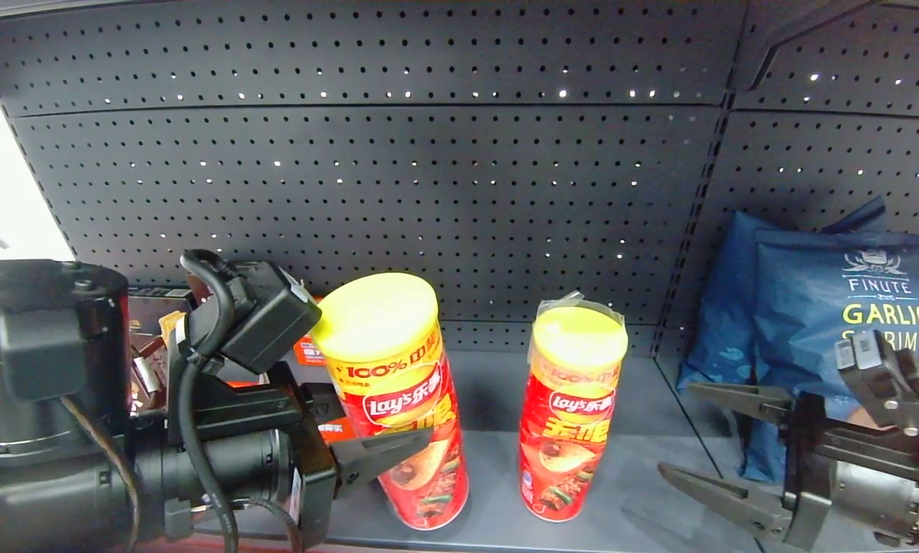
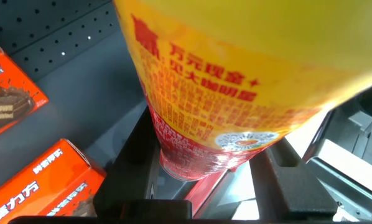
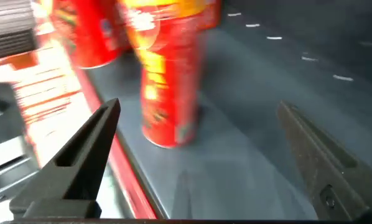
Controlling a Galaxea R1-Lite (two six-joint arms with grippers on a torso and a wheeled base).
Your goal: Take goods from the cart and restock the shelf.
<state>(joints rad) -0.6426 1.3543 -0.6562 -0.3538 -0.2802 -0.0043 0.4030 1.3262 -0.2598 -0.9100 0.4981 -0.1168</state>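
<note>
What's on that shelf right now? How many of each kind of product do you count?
Chip cans: 2, a tilted one and an upright one
Blue snack bags: 2, one in front and one behind
Orange boxes: 2, one beside another
Total: 6 in plain sight; more boxes may be hidden.

The can (image 1: 386, 361) in the left gripper (image 1: 404, 445) has a glossy printed wrap and a smooth yellow plastic lid. The second can (image 1: 571, 418) between the grippers is the same, plus crinkly clear film over the lid. The right gripper (image 1: 678, 430) looks like matt black plastic. The shelf (image 1: 490, 407) under them is matt grey metal. The bags (image 1: 813, 307) behind the right gripper are blue plastic with a slight sheen, and the boxes (image 2: 43, 186) by the left gripper are glossy card.
</note>
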